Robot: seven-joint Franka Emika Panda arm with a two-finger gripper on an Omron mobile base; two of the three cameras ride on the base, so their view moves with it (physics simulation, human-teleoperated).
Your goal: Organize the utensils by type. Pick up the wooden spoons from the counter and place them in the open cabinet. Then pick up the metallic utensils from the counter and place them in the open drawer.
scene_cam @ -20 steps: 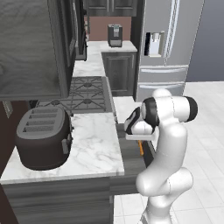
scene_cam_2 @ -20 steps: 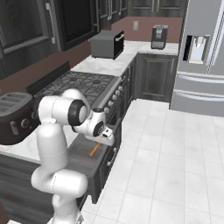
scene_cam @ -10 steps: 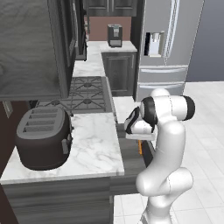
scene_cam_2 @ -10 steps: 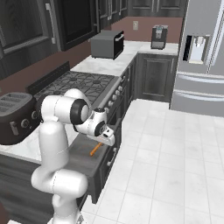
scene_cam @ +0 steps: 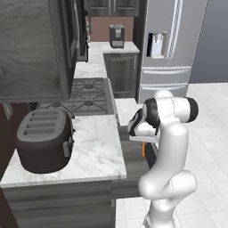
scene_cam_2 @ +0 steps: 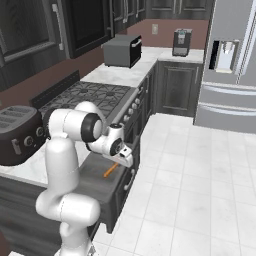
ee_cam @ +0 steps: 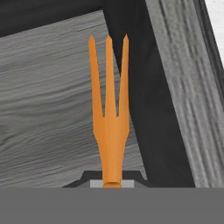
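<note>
My gripper [ee_cam: 112, 183] is shut on an orange fork [ee_cam: 109, 109], one of the metallic utensils, its three tines pointing away from the hand. The fork hangs just above the grey wood-grain inside of the open drawer [ee_cam: 43, 109], close to its plain dark wall. From the base views the gripper [scene_cam: 141, 139] [scene_cam_2: 125, 159] hovers over the pulled-out drawer [scene_cam_2: 107, 187], with the fork [scene_cam: 143, 149] [scene_cam_2: 110, 170] sticking out below it. The drawer [scene_cam: 133, 162] sits under the white marble counter [scene_cam: 95, 147]. The wooden spoons are out of view.
A dark toaster [scene_cam: 43, 140] stands on the counter to the left. The gas stove [scene_cam: 84, 95] lies behind it, with a microwave [scene_cam_2: 121, 50] and coffee machine [scene_cam_2: 181, 42] farther back. A steel fridge [scene_cam: 167, 44] stands at the right. An open cabinet door [scene_cam: 31, 44] hangs at upper left.
</note>
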